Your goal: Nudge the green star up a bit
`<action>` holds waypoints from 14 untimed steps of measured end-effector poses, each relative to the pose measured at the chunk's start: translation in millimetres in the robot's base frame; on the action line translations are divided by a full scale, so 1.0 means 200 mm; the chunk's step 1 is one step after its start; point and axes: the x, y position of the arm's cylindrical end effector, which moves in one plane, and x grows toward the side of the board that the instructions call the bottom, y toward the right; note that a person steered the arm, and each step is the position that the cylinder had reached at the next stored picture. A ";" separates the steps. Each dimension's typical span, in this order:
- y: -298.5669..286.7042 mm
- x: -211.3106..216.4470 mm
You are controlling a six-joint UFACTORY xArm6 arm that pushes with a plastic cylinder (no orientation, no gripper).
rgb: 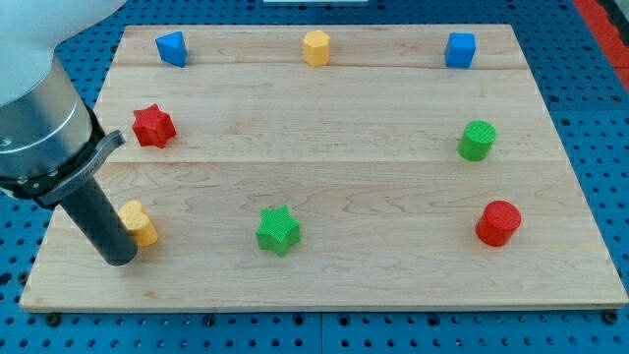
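The green star [278,230] lies on the wooden board [324,285] near the view's bottom, a little left of centre. My tip [119,260] rests on the board at the view's bottom left, well to the left of the green star. It stands right next to a yellow block [140,223], whose left side the rod hides.
A red star [153,126] is at the left. A blue block [171,48], a yellow hexagon [315,47] and a blue cube [460,50] line the top. A green cylinder [477,141] and a red cylinder [498,223] are at the right.
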 end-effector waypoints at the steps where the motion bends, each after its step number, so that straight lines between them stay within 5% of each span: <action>1: 0.00 0.00; 9: 0.08 0.05; 14: 0.44 0.01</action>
